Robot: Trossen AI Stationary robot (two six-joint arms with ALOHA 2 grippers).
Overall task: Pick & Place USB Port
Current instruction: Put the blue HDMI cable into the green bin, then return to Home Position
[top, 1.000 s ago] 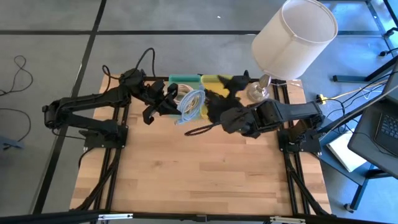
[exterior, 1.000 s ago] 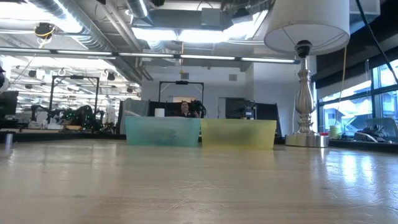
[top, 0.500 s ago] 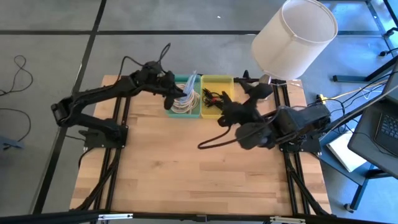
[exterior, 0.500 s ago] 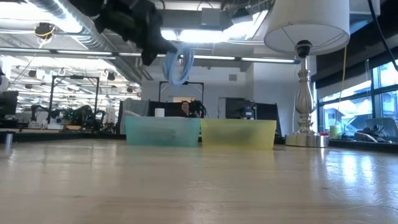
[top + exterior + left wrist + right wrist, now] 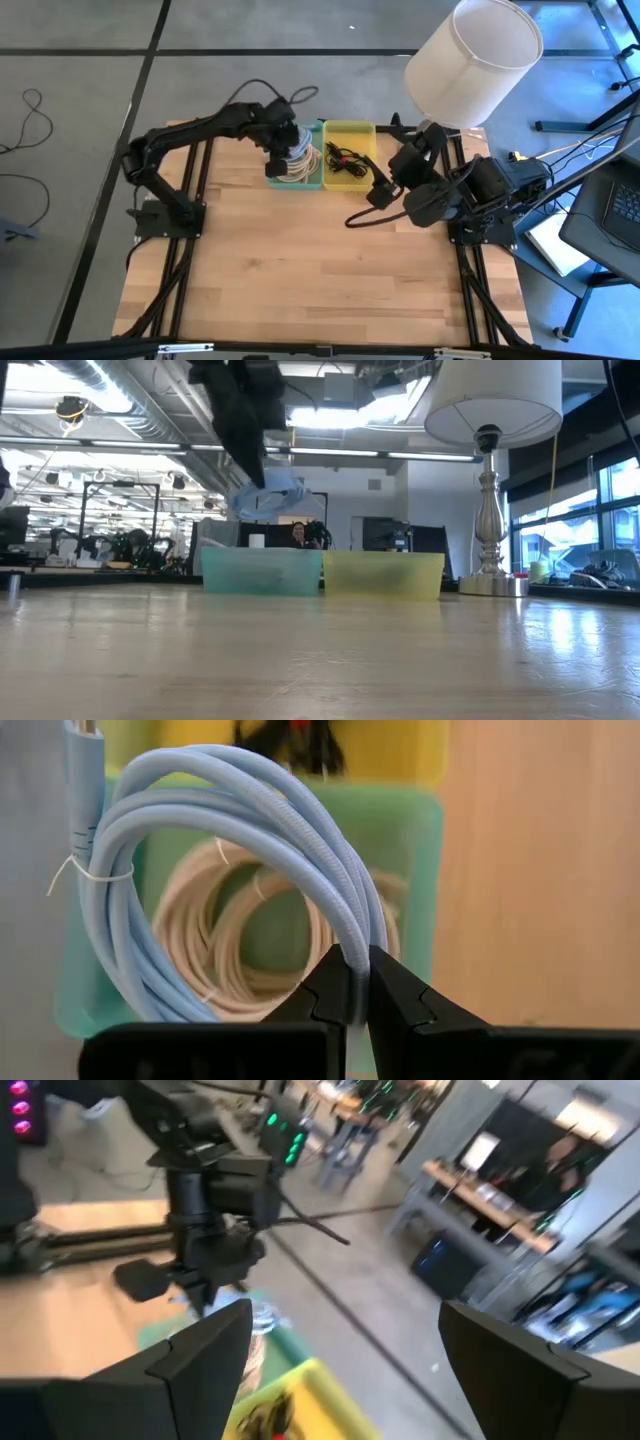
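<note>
My left gripper (image 5: pixel 283 142) is shut on a coiled light-blue cable (image 5: pixel 230 850) and hangs over the teal bin (image 5: pixel 280 177) at the table's far edge. In the low view the blue coil (image 5: pixel 268 495) is in the air above that bin (image 5: pixel 260 572). A coil of white cable (image 5: pixel 215 955) lies in the bin's bottom. The yellow bin (image 5: pixel 352 180) beside it holds black and red cables (image 5: pixel 345 155). My right gripper (image 5: pixel 345 1370) is open, to the right of the yellow bin and above the table, touching nothing. My left gripper pinches the blue coil's bundled strands (image 5: pixel 356 952) between its two fingertips (image 5: pixel 335 992), at one side of the loop. The fingers come from above, lying across the strands. The coil is lifted clear over the teal bin, its tied end with the plug (image 5: pixel 85 780) away from the fingers.
A table lamp stands at the far right corner, base (image 5: pixel 420 148) beside the yellow bin and shade (image 5: pixel 472 58) off to the right of it. A black cable loop (image 5: pixel 365 215) trails from the right arm over the table. Bare wood spreads across the near half of the table (image 5: pixel 320 290).
My left gripper has carried the blue coil toward the far edge, over the teal bin, then lowered it closer to the bin. My right gripper has drawn back toward the table's right edge, away from the bins.
</note>
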